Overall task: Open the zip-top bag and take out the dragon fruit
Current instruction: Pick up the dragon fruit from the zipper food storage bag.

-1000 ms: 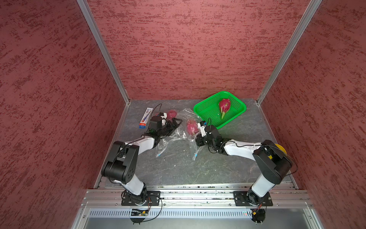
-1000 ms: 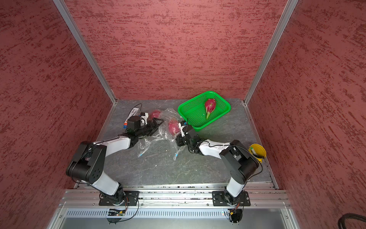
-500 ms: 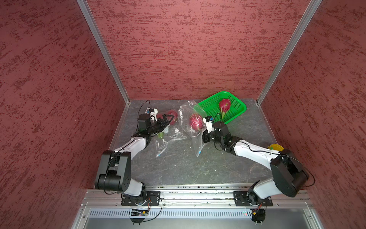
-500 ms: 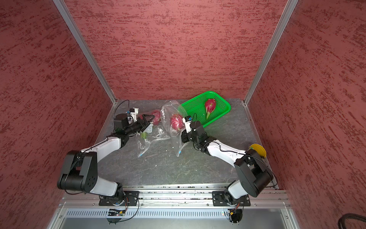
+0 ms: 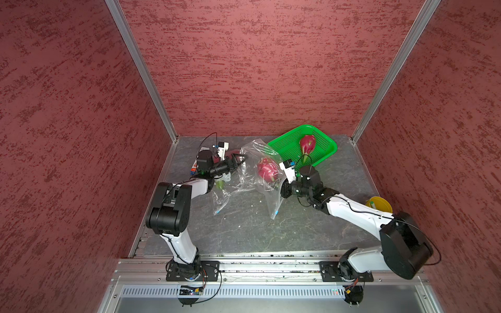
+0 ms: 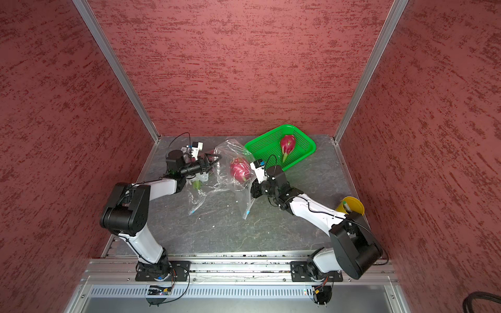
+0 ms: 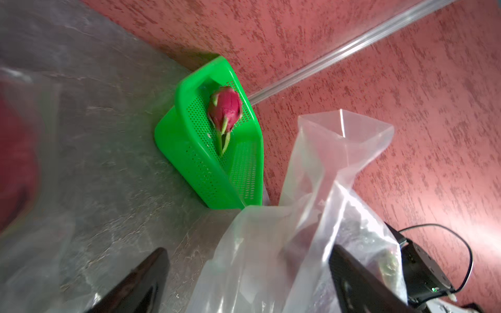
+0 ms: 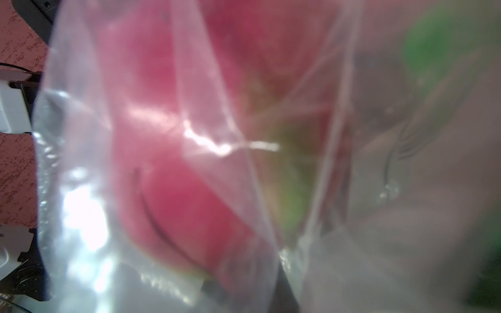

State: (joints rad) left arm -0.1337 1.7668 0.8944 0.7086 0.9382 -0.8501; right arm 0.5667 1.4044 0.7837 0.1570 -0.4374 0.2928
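I count three dragon fruits that I can be sure of, two bags, one basket and two arms. The first dragon fruit (image 5: 307,143), magenta with green-tipped scales, lies alone in the bright green plastic mesh basket (image 5: 287,147) at the far right of the grey stone-patterned surface (image 5: 244,233). The second dragon fruit (image 5: 267,170) sits inside the raised clear plastic zip-top bag (image 5: 256,151), just beside the basket's near-left corner. My right tool (image 5: 282,188) is pinched tight on the green end of that fruit and holds it up; the bag's end with a blue tab (image 5: 275,214) hangs down toward the surface. The third dragon fruit (image 7: 16,162) is only a red blur behind plastic at the edge of the left wrist view; in both top views my left tool (image 5: 240,161) covers most of it. That tool's jaws stand wide apart: film shows between its two black fingers (image 7: 141,281), but nothing is clamped. Under the left arm lies the slack clear plastic zip-top bag (image 5: 225,196), with a second blue tab (image 5: 217,212) at its near end. There, green leafy tips (image 5: 220,185) show; I cannot tell whose they are. A yellow round cup (image 5: 382,207) stands at the right edge, a small white, orange and blue pack (image 5: 193,166) at the far left.
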